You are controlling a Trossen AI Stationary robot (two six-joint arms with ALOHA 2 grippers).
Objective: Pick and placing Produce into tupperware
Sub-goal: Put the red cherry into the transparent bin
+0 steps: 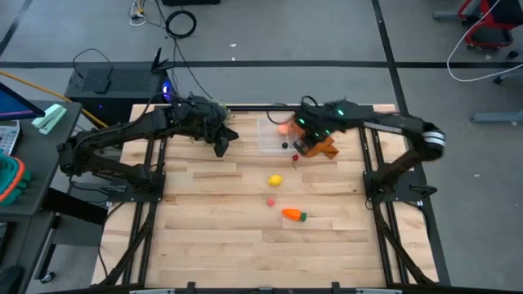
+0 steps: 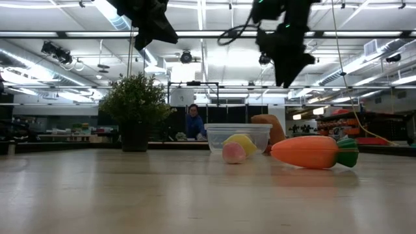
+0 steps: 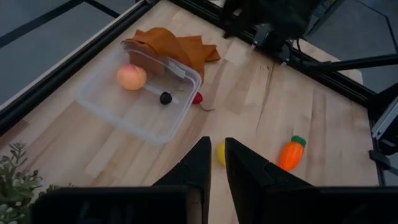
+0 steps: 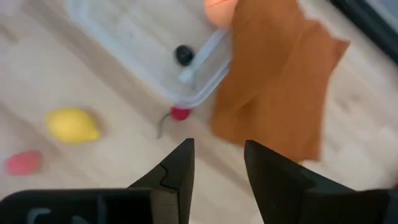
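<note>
At the far side of the table (image 1: 204, 237) sits the clear box (image 1: 274, 135), with a peach-pink fruit (image 3: 132, 76) and a dark berry (image 3: 165, 98) inside it. An orange cloth (image 4: 280, 74) lies just beside the box on its right, touching its edge. A small red cherry (image 4: 180, 113) rests on the wood right against the box's outer wall. Nearer, toward the middle of the table, lies the lemon (image 1: 275, 180), then a pink fruit (image 1: 270, 202), and nearest of all the carrot (image 1: 293, 215), on its side with its green top pointing right.

The right gripper (image 4: 217, 163) hangs above the cloth and the box's right end, its fingers parted and holding nothing. The left gripper (image 3: 217, 163) hovers off to the left of the box, its fingers nearly together with a thin gap, empty. A bushy plant (image 2: 135, 107) stands at the far left edge.
</note>
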